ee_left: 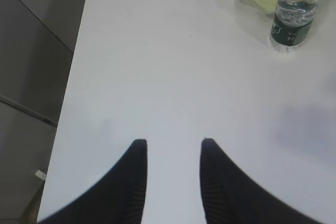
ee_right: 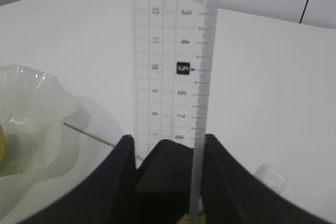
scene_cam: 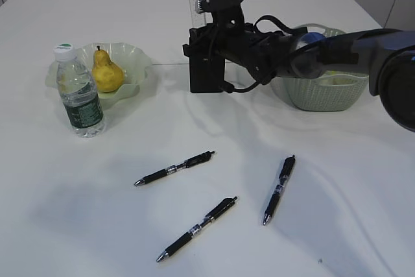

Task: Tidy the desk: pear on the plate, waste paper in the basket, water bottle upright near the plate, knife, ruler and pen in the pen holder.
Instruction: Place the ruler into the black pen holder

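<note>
Right tool [ee_right: 167, 153]: reached across over the pen holder [scene_cam: 206, 72], fingers either side of the ruler [ee_right: 176, 66], pinching it.
Ruler: upright between the right tool's fingers, lower end down in the pen holder, top rising above the tool.
Left tool [ee_left: 172, 156]: released, fingers apart, nothing between them, above bare bench [ee_left: 157, 77].
Water bottle [scene_cam: 78, 90]: upright, well left of the right tool, just beside the plate [scene_cam: 133, 56].
Pear [scene_cam: 106, 71]: in the plate, stem up.
Basket [scene_cam: 321, 92]: just right of the right tool, partly behind the arm; contents unclear.
Pens: three black ones [scene_cam: 174, 169] [scene_cam: 196, 228] [scene_cam: 279, 189] flat on the bench, nearer the camera than the right tool, apart from each other.
</note>
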